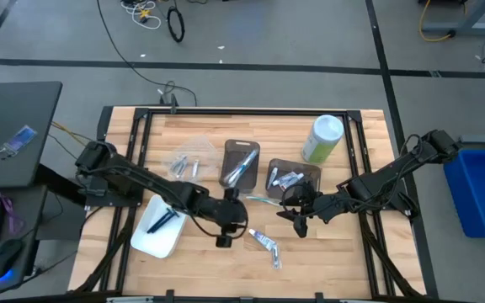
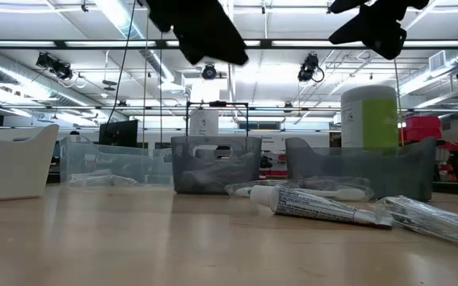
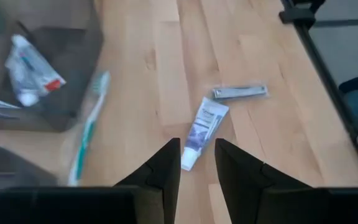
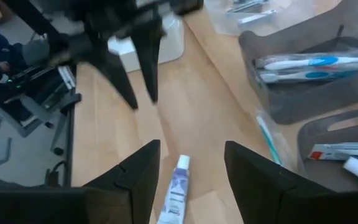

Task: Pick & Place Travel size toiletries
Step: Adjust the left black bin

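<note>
A small white-and-blue tube [image 1: 262, 240] lies flat on the wood near the near edge, with a silvery packet [image 1: 275, 257] beside it. A light-blue toothbrush [image 1: 263, 200] lies on the table by the dark bins. My left gripper [image 1: 224, 238] hovers open just left of the tube. In the left wrist view the tube [image 3: 202, 127] lies ahead of its parted fingers [image 3: 197, 143]. My right gripper [image 1: 299, 225] hovers open to the tube's right. Its wrist view shows the tube [image 4: 176, 193] between and below its fingers [image 4: 191, 146]. In the low view both grippers are raised above the table.
A dark bin [image 1: 241, 164] holds toothbrushes and a second dark bin [image 1: 293, 178] holds tubes. A clear bin [image 1: 189, 156] with small packets stands to their left. A white tray [image 1: 160, 227] holds a dark blue item. A green canister [image 1: 322, 139] stands at the far right.
</note>
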{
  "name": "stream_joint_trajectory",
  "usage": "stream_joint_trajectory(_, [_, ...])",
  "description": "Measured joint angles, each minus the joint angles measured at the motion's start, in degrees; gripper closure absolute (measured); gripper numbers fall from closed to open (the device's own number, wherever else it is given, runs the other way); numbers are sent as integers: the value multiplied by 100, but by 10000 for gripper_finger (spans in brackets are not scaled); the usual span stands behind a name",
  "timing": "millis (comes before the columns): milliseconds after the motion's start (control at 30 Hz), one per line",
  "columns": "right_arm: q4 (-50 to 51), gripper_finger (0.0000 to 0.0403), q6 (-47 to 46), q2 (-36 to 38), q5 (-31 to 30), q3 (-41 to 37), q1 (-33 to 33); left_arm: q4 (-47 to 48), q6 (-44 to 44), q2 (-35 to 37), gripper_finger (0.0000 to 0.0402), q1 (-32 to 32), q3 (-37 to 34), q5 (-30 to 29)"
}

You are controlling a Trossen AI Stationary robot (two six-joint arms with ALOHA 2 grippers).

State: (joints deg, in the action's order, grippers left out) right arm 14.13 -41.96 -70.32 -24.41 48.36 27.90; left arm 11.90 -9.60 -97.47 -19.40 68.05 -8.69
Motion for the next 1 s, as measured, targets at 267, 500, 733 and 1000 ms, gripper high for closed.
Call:
stream_joint_trajectory(267, [-16, 213, 86, -2, -260, 0, -2, -675, 460, -821, 292, 0, -2, 575])
stream_joint_trajectory(500, [-27, 217, 86, -2, -258, 0, -15, -1243, 1107, -1251, 292, 58, 12, -52])
stream_joint_trajectory(733, [-14, 215, 86, -6, -259, 0, -15, -1304, 1155, -1360, 286, 426, 8, -381])
stream_joint_trajectory(1000, [-20, 215, 86, -7, -258, 0, -15, -895, 1265, -1524, 251, 862, 4, -837])
